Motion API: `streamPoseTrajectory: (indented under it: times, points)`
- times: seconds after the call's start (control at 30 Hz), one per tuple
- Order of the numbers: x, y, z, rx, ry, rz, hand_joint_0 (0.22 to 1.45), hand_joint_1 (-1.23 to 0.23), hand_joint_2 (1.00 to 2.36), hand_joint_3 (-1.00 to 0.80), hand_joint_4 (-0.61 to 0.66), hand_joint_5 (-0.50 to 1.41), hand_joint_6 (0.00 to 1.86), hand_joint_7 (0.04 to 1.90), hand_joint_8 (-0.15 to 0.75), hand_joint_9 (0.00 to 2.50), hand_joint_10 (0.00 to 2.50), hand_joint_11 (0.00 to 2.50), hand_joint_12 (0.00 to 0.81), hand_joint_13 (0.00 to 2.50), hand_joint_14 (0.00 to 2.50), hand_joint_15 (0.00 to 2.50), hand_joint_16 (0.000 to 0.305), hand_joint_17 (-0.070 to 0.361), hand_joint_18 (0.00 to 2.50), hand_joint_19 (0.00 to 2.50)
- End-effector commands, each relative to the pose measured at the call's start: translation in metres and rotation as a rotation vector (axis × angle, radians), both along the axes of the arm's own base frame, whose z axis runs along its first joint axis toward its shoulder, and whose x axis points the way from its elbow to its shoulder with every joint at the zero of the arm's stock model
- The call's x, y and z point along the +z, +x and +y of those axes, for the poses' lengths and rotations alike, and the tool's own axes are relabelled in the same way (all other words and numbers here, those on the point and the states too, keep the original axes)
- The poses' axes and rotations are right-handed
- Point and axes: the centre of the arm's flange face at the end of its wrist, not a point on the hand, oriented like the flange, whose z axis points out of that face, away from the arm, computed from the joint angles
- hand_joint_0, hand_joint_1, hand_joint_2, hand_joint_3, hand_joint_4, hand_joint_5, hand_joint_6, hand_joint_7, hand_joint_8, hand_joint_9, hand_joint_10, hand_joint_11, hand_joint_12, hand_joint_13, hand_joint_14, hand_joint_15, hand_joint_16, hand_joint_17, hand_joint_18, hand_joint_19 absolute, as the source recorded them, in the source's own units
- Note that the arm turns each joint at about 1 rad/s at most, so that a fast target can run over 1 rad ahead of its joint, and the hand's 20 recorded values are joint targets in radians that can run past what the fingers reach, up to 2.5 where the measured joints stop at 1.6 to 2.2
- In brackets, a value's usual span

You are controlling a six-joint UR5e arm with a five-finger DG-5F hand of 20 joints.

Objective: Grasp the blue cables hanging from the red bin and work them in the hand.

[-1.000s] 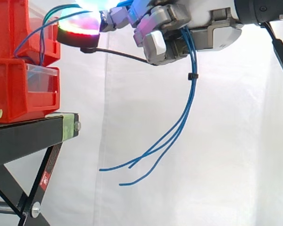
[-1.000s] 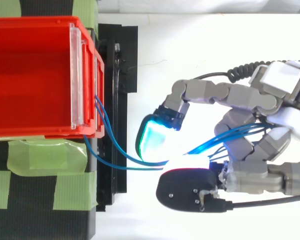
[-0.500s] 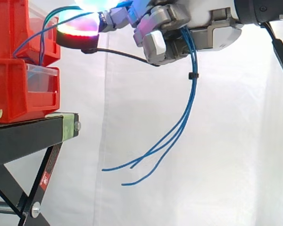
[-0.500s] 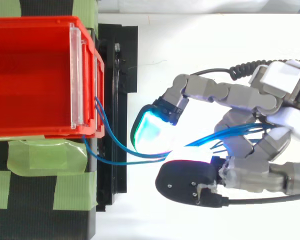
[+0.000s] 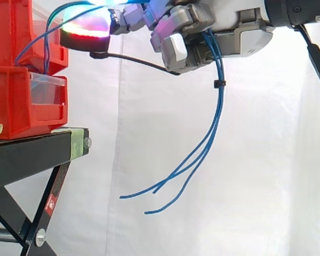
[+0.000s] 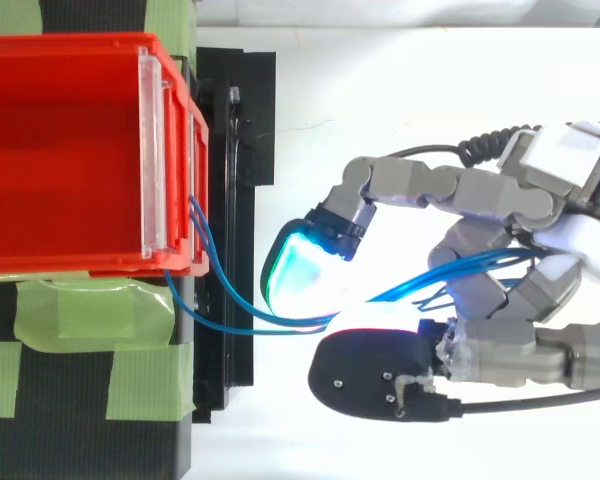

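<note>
The hand (image 5: 240, 37) has its fingers curled round the thin blue cables (image 5: 218, 106) and grips them. The cables run from the red plastic bin (image 6: 60, 150) on the black metal stand (image 5: 26, 154) through the hand — the loose ends hang below it, well apart from the stand.

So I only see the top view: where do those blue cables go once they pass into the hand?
Observer: In the side view, the blue cables leave the hand and hang down, ends loose in the air.
Operator: Anything binding them?
Observer: A small black tie, just below the hand.
Operator: What's beneath the red bin?
Observer: A second red bin, on a black stand.
</note>
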Motion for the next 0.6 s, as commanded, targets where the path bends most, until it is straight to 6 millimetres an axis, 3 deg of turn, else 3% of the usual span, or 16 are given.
streamPoseTrajectory:
  times: [0.0,0.03,0.07,0.1,0.13,0.17,0.23,0.27,0.3,0.33,0.4,0.43,0.47,0.5,0.53,0.57]
  points:
    - [-0.0003,0.0000,0.0000,0.000,0.000,-0.001,0.97,-0.66,1.02,-0.11,0.33,0.33,0.12,1.35,0.535,1.78,2.50,2.50,0.712,2.02,2.50,1.97,0.237,0.178,2.50,0.65]
    - [0.0001,0.0004,0.0002,0.000,0.002,-0.005,1.07,-0.67,1.01,0.22,0.34,0.34,0.11,1.35,0.535,1.78,2.50,2.50,0.712,2.02,2.50,1.97,0.237,0.178,2.50,0.65]
    - [0.0002,0.0005,0.0002,0.000,0.003,-0.006,1.10,-0.65,1.04,0.42,0.34,0.36,0.12,1.34,0.535,1.78,2.50,2.50,0.712,2.02,2.50,1.97,0.237,0.178,2.50,0.65]
    - [0.0002,0.0005,0.0002,0.000,0.003,-0.006,1.09,-0.64,1.12,0.43,0.33,0.36,0.11,1.34,0.535,1.78,2.50,2.50,0.712,2.02,2.50,1.97,0.237,0.178,2.50,0.65]
    - [0.0002,0.0005,0.0002,0.000,0.003,-0.006,1.02,-0.61,1.36,0.37,0.32,0.36,0.12,1.34,0.535,1.78,2.50,2.50,0.712,2.02,2.50,1.97,0.237,0.178,2.50,0.65]
    - [0.0002,0.0005,0.0002,0.000,0.003,-0.006,0.95,-0.62,1.39,0.28,0.34,0.37,0.12,1.34,0.535,1.78,2.50,2.50,0.712,2.02,2.50,1.97,0.237,0.178,2.50,0.65]
    - [0.0001,0.0004,0.0002,0.000,0.002,-0.005,0.93,-0.69,1.00,0.09,0.38,0.39,0.01,1.36,0.535,1.78,2.50,2.50,0.712,2.02,2.50,1.97,0.237,0.178,2.50,0.65]
    - [0.0001,0.0004,0.0002,0.000,0.002,-0.005,0.85,-0.64,1.02,-0.26,0.32,0.35,0.00,1.36,0.535,1.78,2.50,2.50,0.712,2.02,2.50,1.97,0.237,0.178,2.50,0.65]
    - [0.0007,0.0007,0.0003,0.000,0.003,-0.006,0.86,-0.63,1.02,-0.46,0.31,0.34,0.00,1.34,0.535,1.78,2.50,2.50,0.712,2.02,2.50,1.97,0.237,0.178,2.50,0.65]
    - [0.0002,0.0005,0.0002,0.000,0.003,-0.006,0.97,-0.63,1.02,-0.26,0.31,0.34,0.01,1.32,0.535,1.78,2.50,2.50,0.712,2.02,2.50,1.97,0.237,0.178,2.50,0.65]
    - [0.0001,0.0004,0.0002,0.000,0.002,-0.005,1.11,-0.65,1.04,0.37,0.32,0.37,0.00,1.31,0.535,1.78,2.50,2.50,0.712,2.02,2.50,1.97,0.237,0.178,2.50,0.65]
    - [0.0008,0.0008,0.0004,0.000,0.003,-0.008,1.08,-0.62,1.25,0.39,0.29,0.39,0.00,1.32,0.535,1.78,2.50,2.50,0.712,2.02,2.50,1.97,0.237,0.178,2.50,0.65]
    - [0.0008,0.0008,0.0004,0.000,0.003,-0.008,1.07,-0.62,1.29,0.41,0.29,0.39,0.01,1.32,0.535,1.78,2.50,2.50,0.712,2.02,2.50,1.97,0.237,0.178,2.50,0.65]
    - [0.0002,0.0005,0.0002,0.000,0.003,-0.006,0.98,-0.59,1.49,0.32,0.30,0.39,0.01,1.32,0.535,1.78,2.50,2.50,0.712,2.02,2.50,1.97,0.237,0.178,2.50,0.65]
    - [0.0007,0.0007,0.0003,0.000,0.003,-0.006,0.91,-0.61,1.54,0.23,0.32,0.38,0.01,1.29,0.535,1.78,2.50,2.50,0.712,2.02,2.50,1.97,0.237,0.178,2.50,0.65]
    - [0.0007,0.0007,0.0003,0.000,0.003,-0.006,0.93,-0.70,1.10,0.18,0.36,0.36,0.01,1.25,0.535,1.78,2.50,2.50,0.712,2.02,2.50,1.97,0.237,0.178,2.50,0.65]
